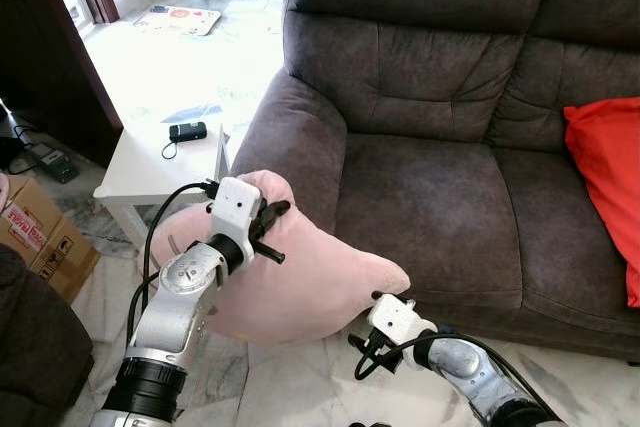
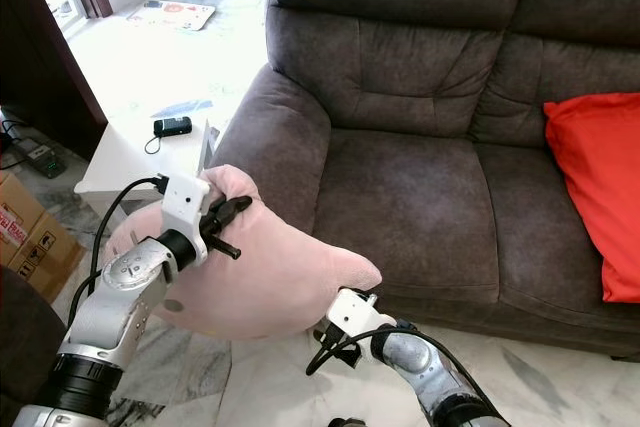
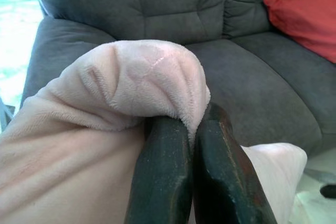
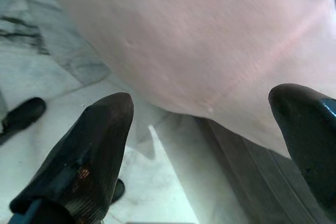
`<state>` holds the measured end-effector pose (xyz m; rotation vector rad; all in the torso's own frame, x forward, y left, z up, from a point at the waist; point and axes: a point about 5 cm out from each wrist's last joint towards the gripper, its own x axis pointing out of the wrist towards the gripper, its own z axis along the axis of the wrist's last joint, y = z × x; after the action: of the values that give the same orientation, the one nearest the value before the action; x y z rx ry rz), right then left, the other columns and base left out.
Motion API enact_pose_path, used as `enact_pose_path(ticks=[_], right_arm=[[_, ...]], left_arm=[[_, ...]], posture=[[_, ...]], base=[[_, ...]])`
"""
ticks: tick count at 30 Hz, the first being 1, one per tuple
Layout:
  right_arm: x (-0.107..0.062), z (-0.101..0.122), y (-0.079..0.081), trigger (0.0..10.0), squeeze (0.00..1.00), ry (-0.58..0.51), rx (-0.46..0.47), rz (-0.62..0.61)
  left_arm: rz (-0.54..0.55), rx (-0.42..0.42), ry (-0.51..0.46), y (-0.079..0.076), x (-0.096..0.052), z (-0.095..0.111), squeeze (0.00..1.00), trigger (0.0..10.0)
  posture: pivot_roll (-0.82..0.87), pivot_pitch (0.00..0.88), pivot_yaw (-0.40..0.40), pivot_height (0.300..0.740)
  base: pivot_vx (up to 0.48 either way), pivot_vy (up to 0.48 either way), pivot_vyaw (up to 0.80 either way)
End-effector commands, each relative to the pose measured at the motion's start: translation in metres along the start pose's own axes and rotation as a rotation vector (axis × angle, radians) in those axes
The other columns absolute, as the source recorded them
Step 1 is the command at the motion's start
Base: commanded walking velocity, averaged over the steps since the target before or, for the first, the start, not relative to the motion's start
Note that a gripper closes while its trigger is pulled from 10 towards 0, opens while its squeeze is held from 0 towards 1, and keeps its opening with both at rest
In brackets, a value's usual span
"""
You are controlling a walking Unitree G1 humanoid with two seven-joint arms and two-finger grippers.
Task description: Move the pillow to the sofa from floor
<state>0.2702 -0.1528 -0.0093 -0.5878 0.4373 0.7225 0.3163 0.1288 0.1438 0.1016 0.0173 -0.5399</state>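
Observation:
A soft pink pillow (image 1: 300,282) hangs off the floor in front of the dark grey sofa's (image 1: 430,197) left armrest. My left gripper (image 1: 274,230) is shut on the pillow's upper corner; in the left wrist view the two black fingers (image 3: 160,177) pinch a fold of pink fabric (image 3: 142,82). My right gripper (image 1: 366,345) is low, just under the pillow's right corner, and open. In the right wrist view its fingertips (image 4: 100,135) are spread wide, with the pillow's underside (image 4: 199,40) above them. The sofa seat lies beyond the pillow.
A red cushion (image 1: 610,177) lies on the sofa's right end. A white side table (image 1: 140,172) carrying a small black device (image 1: 187,131) stands left of the armrest. A cardboard box (image 1: 40,237) and dark furniture (image 1: 50,67) are at the left. The floor (image 1: 290,387) is marble.

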Motion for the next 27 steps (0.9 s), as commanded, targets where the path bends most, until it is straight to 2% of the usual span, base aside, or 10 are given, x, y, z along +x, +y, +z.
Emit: enact_pose_path(ticks=[1,3,4,5,8,11,16,20,27], right_arm=[[-0.004,-0.005,-0.004,10.0,1.00,0.013,-0.008,-0.041],[-0.005,-0.007,-0.007,10.0,1.00,0.017,-0.013,-0.065],[-0.006,-0.008,-0.009,10.0,0.91,0.024,-0.014,-0.081],[-0.010,-0.011,-0.014,10.0,0.00,0.028,-0.023,-0.103],[-0.013,-0.014,-0.018,10.0,0.00,0.035,-0.027,-0.119],[-0.015,-0.019,-0.018,10.0,0.00,0.074,-0.063,-0.078],[-0.019,-0.035,-0.009,10.0,0.00,0.186,-0.146,0.017],[-0.021,-0.039,-0.005,10.0,0.00,0.204,-0.169,0.043],[-0.023,-0.040,-0.009,10.0,0.00,0.188,-0.170,-0.027]], left_arm=[[-0.075,0.036,-0.107,-0.009,0.001,0.026,0.00,10.0],[-0.093,0.039,-0.101,-0.011,0.000,0.025,0.00,10.0],[-0.106,0.041,-0.092,-0.011,-0.001,0.024,0.00,10.0],[-0.113,0.044,-0.086,-0.011,-0.001,0.023,0.00,10.0],[-0.118,0.048,-0.079,-0.011,-0.002,0.023,0.00,10.0],[-0.119,0.053,-0.072,-0.010,-0.002,0.021,0.00,10.0],[-0.137,0.056,-0.074,-0.012,-0.003,0.024,0.00,10.0],[-0.157,0.056,-0.076,-0.014,-0.003,0.025,0.00,10.0],[-0.211,0.050,-0.076,-0.020,-0.004,0.027,0.00,10.0]], posture=[[0.00,0.085,-0.046,0.740],[0.00,0.085,-0.047,0.740],[0.00,0.085,-0.047,0.740],[0.00,0.085,-0.048,0.740],[0.00,0.085,-0.048,0.740],[0.00,0.083,-0.049,0.740],[0.00,0.079,-0.052,0.740],[0.00,0.077,-0.051,0.740],[0.01,0.081,-0.052,0.740]], base=[[0.000,0.000,0.00],[0.000,0.000,0.00],[0.000,0.000,0.00],[0.000,0.000,0.00],[0.000,0.000,0.00],[0.000,0.000,0.00],[0.000,0.000,0.00],[0.000,0.000,0.00],[0.000,0.000,0.00]])
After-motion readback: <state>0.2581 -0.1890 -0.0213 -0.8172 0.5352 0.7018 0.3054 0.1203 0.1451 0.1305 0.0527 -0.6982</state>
